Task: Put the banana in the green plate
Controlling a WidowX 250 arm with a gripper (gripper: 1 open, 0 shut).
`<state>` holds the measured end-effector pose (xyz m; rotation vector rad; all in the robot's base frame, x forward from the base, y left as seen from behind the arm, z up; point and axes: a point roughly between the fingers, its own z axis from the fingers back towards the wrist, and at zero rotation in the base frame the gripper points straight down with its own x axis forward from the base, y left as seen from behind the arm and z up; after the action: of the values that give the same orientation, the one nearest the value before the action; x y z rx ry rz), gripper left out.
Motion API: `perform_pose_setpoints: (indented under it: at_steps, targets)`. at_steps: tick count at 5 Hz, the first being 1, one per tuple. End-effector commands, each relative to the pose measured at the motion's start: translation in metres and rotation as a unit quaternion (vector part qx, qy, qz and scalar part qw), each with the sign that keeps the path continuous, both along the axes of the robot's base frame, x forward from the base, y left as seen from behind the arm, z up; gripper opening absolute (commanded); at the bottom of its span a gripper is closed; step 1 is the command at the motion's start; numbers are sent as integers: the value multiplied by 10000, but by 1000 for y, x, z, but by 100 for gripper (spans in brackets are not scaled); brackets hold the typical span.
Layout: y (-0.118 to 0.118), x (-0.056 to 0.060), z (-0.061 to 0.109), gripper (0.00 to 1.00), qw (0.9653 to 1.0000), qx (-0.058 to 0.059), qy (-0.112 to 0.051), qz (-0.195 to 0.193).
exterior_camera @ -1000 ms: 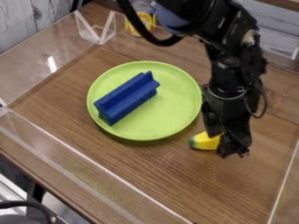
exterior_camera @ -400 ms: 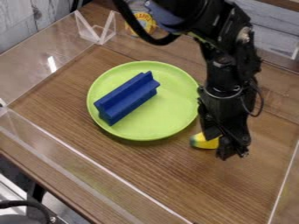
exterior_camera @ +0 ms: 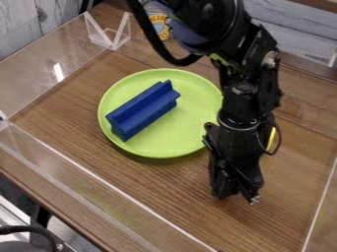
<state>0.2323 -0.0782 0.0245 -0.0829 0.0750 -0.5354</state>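
The green plate (exterior_camera: 198, 103) lies at the middle of the wooden table and holds a blue ridged block (exterior_camera: 142, 106). My gripper (exterior_camera: 237, 190) points straight down just off the plate's front right rim, low over the table, and its fingers look apart. The banana is mostly hidden: the black hand covers the spot beside the plate where it lay. Whether it sits between the fingers does not show.
Clear acrylic walls (exterior_camera: 53, 162) fence the table's left and front sides. A clear stand (exterior_camera: 112, 34) sits at the back left. Bare wood (exterior_camera: 297, 187) lies to the right of the gripper.
The hand has shifted toward the front and slightly left and sunk a little, now covering most of the banana that showed at its fingers. The fingers are apart.
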Motion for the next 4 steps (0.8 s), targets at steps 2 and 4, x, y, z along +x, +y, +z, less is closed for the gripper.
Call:
perform_pose_setpoints:
  at_steps: [2, 4]
  targets:
    - [0, 12, 22, 0, 9997, 25, -255, 7]
    - [-1, 17, 32, 0, 9994, 22, -332, 69]
